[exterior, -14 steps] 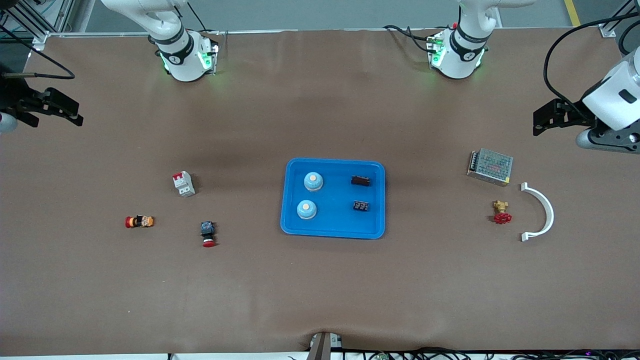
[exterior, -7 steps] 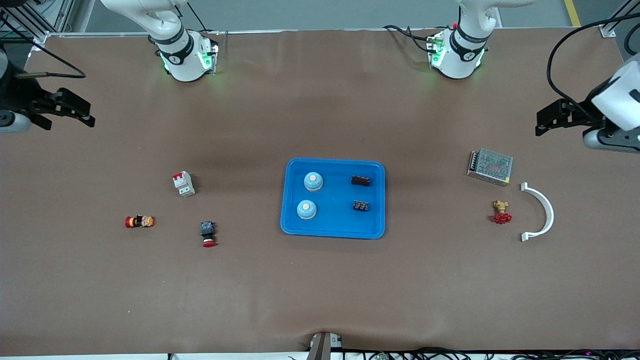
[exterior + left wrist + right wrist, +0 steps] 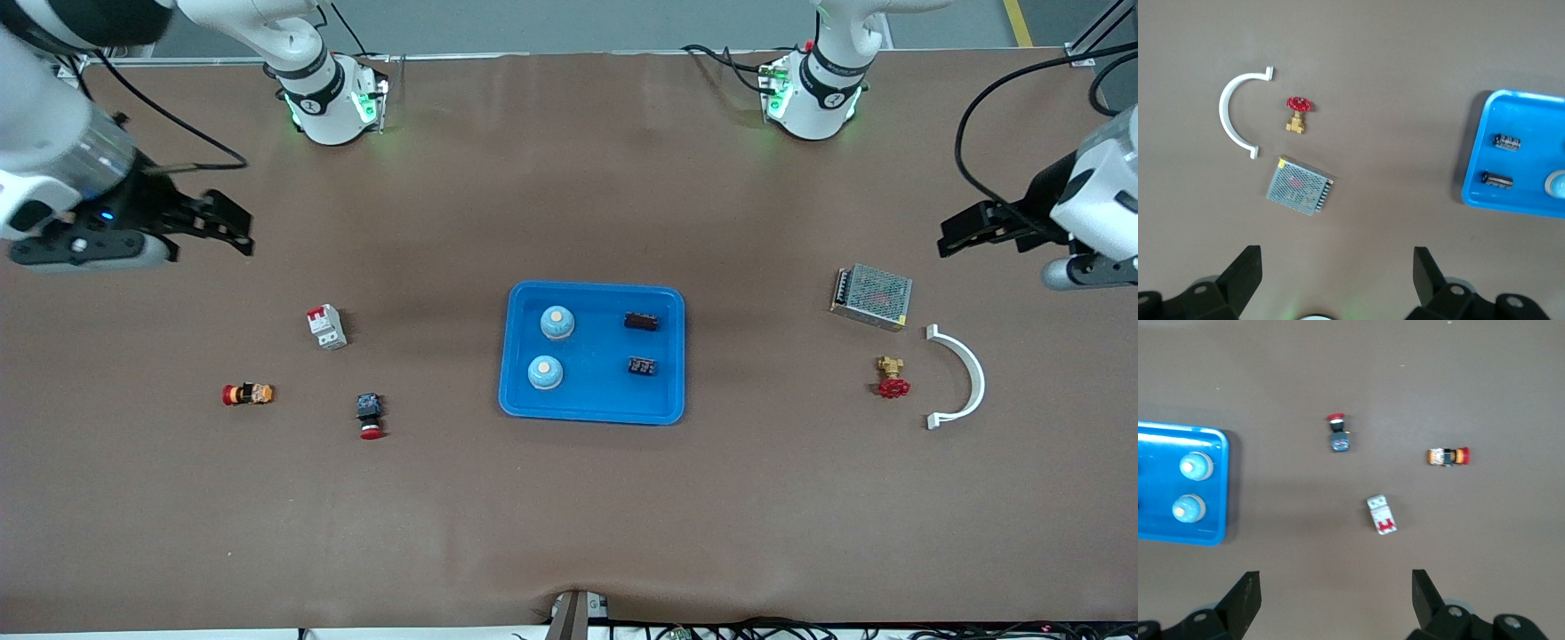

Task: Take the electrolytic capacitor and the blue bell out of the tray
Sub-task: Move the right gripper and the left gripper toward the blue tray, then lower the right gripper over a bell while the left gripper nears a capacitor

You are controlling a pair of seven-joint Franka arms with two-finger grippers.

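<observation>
Tray (image 3: 594,404) at table centre, holds two blue bells (image 3: 556,323) on right arm's side, two dark capacitors (image 3: 641,321) on left arm's side. Nothing removed yet.

Right pincer (image 3: 224,224) over bare table, fingers apart, empty. Left pincer (image 3: 965,233) over table near mesh power supply (image 3: 871,296), fingers apart, empty.

Advice: each arm takes its nearer part; descend vertical, straddle the capacitor across its narrow body, clear tray rim before moving outward.

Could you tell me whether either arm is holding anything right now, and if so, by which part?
Nothing is held. The left tool and the right tool are both open and empty, up over bare table toward their own ends, away from the tray.
</observation>
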